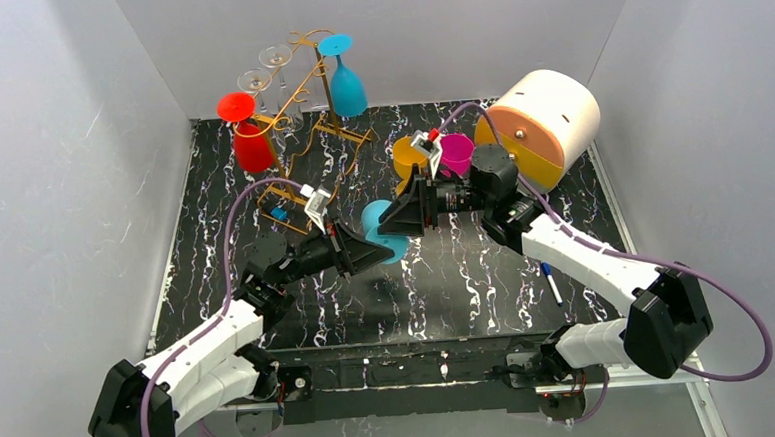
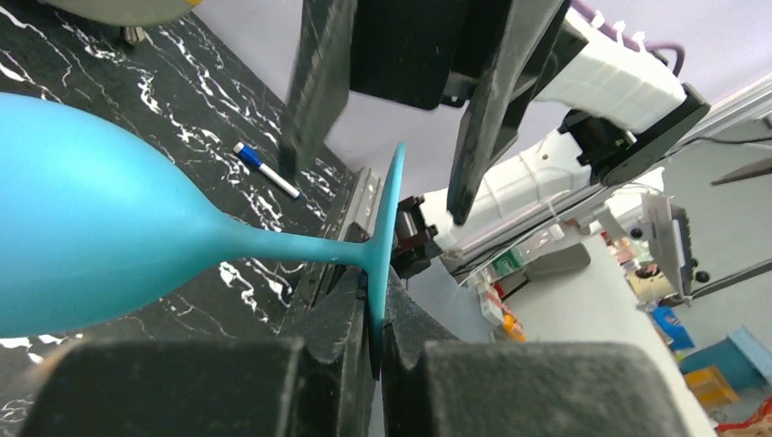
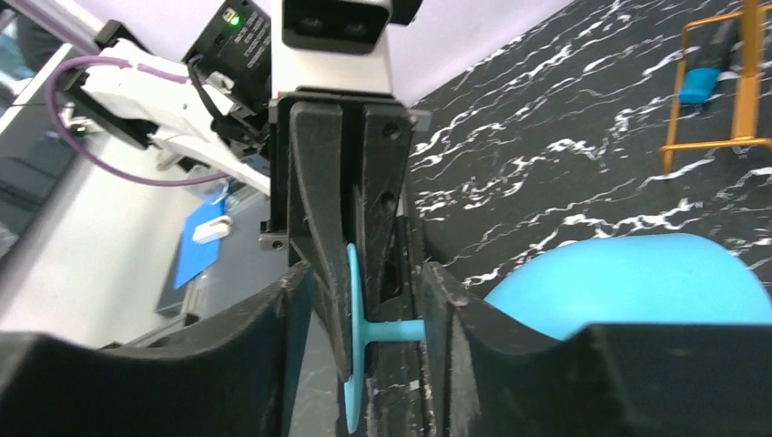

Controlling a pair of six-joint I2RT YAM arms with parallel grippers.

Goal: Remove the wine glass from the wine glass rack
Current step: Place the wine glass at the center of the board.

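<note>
The light blue wine glass (image 1: 382,231) is already off the wine glass rack (image 1: 344,131). It hangs upside down in the air over the middle of the desk (image 1: 467,274), well apart from the rack, with its bowl toward the desk and its foot up. The left end effector (image 2: 375,355) is closed on the flat foot of the glass, pinching the disc from both faces near its rim, and carries the whole weight. The right end effector (image 3: 369,278) faces it from the other side with its jaws apart. They straddle the foot and the start of the stem, and neither finger seems to touch the glass.

On the rack hang a red glass (image 1: 249,136), a darker blue glass (image 1: 344,83) and two clear glasses (image 1: 274,69). To the right stand an orange cup (image 1: 407,157), a pink cup (image 1: 456,153) and a white and orange drum (image 1: 543,118). A pen (image 1: 550,282) lies near the front.

The lifting-off looks done, and the step in hand reads as a pass from the right arm to the left. The right fingers have just let go and need to back away while the left ones keep hold. A hold on the thin rim alone gives the heavy bowl leverage to twist, so any motion should be slow, and the bowl kept clear of both cups.
</note>
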